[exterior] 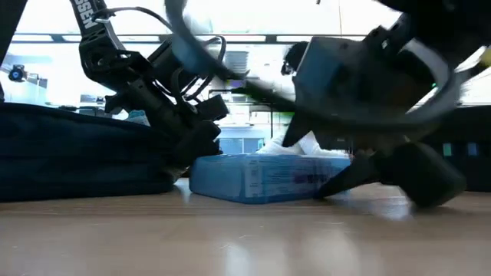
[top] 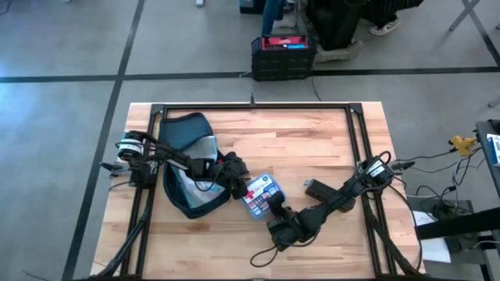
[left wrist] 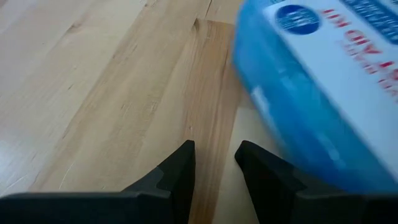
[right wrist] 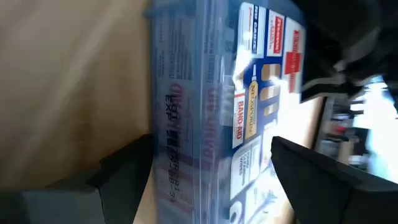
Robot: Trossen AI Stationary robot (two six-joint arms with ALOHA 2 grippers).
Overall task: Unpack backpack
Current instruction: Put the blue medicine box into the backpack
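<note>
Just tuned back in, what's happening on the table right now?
The robot is unpacking the backpack, which lies open on the left part of the wooden table. A blue first aid kit is already out, lying flat on the table just right of the backpack. The right pincer straddles the kit with its fingers wide, one on each side. The left pincer sits low by the kit's other side, fingers slightly apart, holding nothing.

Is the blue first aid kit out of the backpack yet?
Out. The first aid kit lies on the table beside the backpack, between the right gripper's open fingers.
</note>
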